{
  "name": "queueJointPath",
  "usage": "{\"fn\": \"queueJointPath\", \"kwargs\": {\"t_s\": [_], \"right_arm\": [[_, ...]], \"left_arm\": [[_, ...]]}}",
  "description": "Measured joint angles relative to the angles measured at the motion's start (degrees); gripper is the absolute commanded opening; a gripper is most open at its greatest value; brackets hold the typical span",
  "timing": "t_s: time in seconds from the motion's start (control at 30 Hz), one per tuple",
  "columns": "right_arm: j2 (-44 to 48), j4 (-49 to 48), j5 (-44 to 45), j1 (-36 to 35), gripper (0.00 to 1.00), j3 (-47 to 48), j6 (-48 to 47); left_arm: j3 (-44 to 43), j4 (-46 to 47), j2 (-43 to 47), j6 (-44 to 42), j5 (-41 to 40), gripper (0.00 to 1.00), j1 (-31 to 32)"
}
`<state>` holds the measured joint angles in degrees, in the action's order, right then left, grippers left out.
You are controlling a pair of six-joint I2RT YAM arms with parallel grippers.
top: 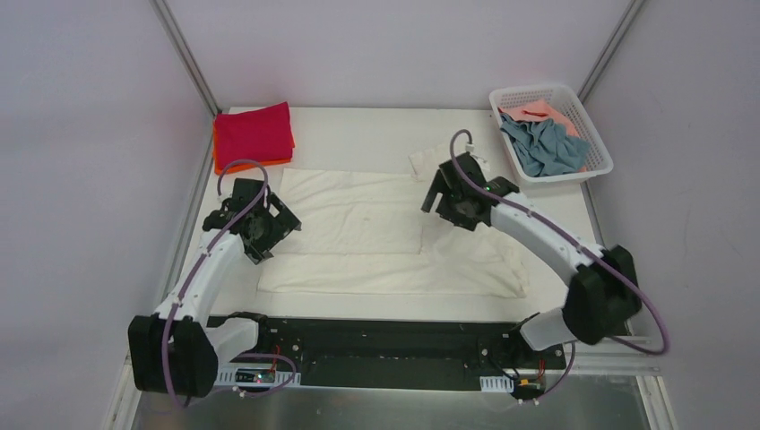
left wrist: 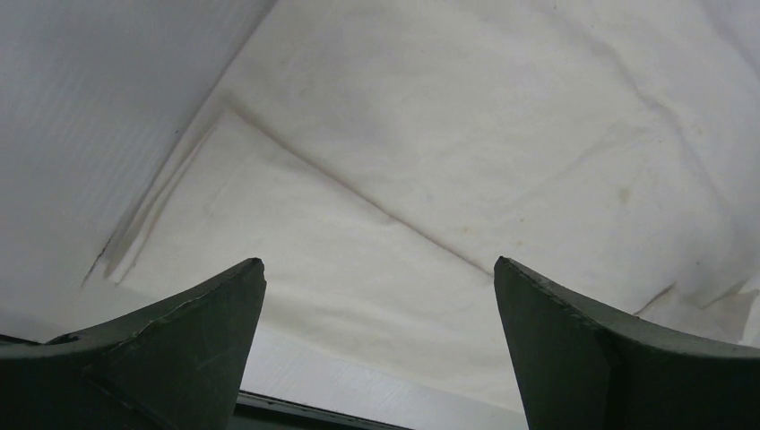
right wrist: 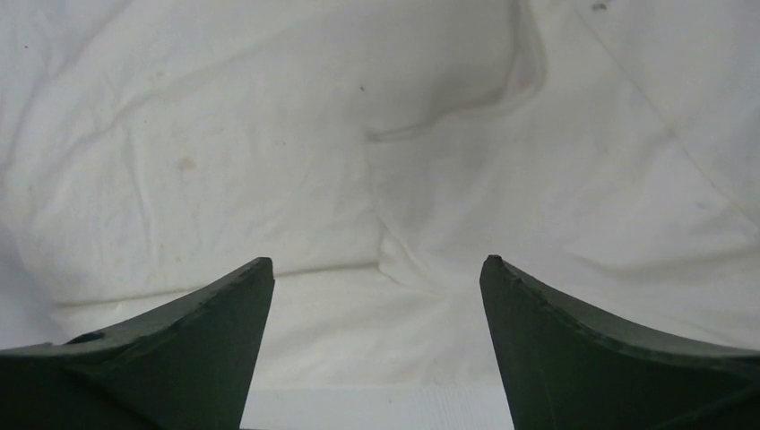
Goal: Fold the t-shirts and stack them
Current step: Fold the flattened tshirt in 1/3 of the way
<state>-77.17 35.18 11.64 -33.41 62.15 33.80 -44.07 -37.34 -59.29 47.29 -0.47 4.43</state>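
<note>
Left jaws: wide open, empty, at left edge of cream-white t-shirt [top: 376,237] | Right jaws: open, empty, over its right part | Shirt: spread mid-counter | Red t-shirt [top: 254,133] atop orange t-shirt [top: 251,165]: far-left corner | Grey-blue t-shirt [top: 542,143]: in basket [top: 574,174]

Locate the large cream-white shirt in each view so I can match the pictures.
Top view: the cream-white shirt lies spread flat across the middle of the frame.
Left wrist: it fills most of the frame beyond the open left pincer.
Right wrist: it fills nearly everything beyond the open right pincer.
Shared landmark: the white table bordering the shirt's edge.
</note>
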Motion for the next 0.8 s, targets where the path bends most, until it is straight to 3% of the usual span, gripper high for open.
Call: {"fn": "queueJointPath", "kwargs": {"t_s": [0.13,0.33,0.8], "right_arm": [[-16.02,-2.78,0.20,-0.11,0.67,8.39,-2.51],[-28.92,-2.21,-0.04,-0.11,0.49,16.06,-4.79],[-35.10,0.17,-0.37,-0.11,0.34,17.38,-5.51]], "left_arm": [[-2.36,1.79,-7.48,-0.72,-0.04,0.99,0.00],[-3.89,3.23,-13.20,-1.64,-0.28,0.99,0.00],[-5.09,4.68,-17.99,-1.92,-1.49,0.99,0.00]]}}
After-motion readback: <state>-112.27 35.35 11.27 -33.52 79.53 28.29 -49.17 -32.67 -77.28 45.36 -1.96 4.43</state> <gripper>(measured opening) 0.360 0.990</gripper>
